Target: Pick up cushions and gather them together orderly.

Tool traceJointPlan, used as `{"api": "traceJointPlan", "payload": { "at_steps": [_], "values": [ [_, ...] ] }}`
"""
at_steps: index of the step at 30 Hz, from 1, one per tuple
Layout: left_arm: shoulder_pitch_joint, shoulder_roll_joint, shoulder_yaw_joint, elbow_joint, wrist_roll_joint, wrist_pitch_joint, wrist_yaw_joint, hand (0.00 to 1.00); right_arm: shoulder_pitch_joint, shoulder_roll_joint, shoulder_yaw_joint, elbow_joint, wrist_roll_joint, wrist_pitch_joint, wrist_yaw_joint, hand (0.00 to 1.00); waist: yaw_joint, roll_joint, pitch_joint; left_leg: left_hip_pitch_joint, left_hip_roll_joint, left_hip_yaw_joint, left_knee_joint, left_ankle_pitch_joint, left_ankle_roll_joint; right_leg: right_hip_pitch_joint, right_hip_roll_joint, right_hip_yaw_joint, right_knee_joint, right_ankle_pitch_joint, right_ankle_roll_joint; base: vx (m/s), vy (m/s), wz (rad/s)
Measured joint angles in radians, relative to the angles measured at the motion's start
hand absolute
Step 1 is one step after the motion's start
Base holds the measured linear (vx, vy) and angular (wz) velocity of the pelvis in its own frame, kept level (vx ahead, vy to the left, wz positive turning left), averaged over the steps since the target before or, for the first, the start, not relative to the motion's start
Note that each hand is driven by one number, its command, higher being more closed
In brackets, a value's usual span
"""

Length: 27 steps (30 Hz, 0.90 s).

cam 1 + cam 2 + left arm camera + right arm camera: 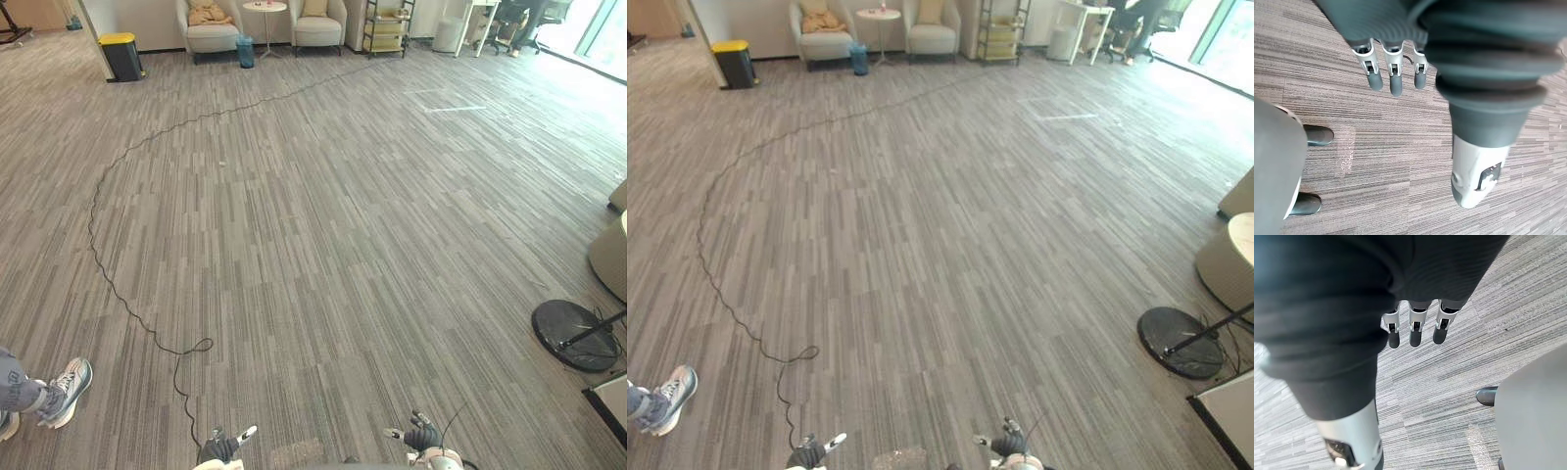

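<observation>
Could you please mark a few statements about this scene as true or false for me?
1. The left hand and the right hand both hold nothing, fingers straight. True.
2. A cushion lies on the carpet just in front of the robot. False: the cushions rest on the armchairs at the far end of the room.
3. A small round white table stands between the two armchairs. True.
4. The bin at the far left has a red lid. False: its lid is yellow.
5. A person's shoe shows on the carpet to the robot's left. True.
</observation>
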Motion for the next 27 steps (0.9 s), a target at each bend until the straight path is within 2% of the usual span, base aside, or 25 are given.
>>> {"api": "traceJointPlan", "payload": {
  "at_steps": [11,20,27],
  "values": [
    [-0.033,0.026,-0.050,0.017,0.038,-0.002,0.000,0.00,-0.045,0.005,-0.077,0.064,-0.040,0.044,-0.003,0.00,0.011,-0.013,0.017,-0.017,-0.021,-0.090,0.001,-0.001,0.011,0.016,-0.025,-0.101,-0.001,-0.028,0.010,0.06,-0.005,0.27],
    [-0.041,0.028,-0.050,0.027,0.057,0.009,0.002,0.00,-0.064,0.017,-0.116,0.096,-0.007,0.048,-0.008,0.00,0.011,-0.013,0.017,-0.015,-0.031,-0.092,0.005,-0.001,0.012,0.023,-0.036,-0.119,0.006,-0.034,0.019,0.00,-0.008,0.06],
    [-0.054,0.032,-0.060,0.040,0.059,0.010,0.002,0.00,-0.064,0.018,-0.137,0.096,0.010,0.044,-0.015,0.00,0.010,-0.010,0.024,-0.017,-0.033,-0.110,-0.001,0.013,0.031,0.014,-0.041,-0.144,0.036,-0.053,0.019,-0.09,-0.026,0.09]
  ]
}}
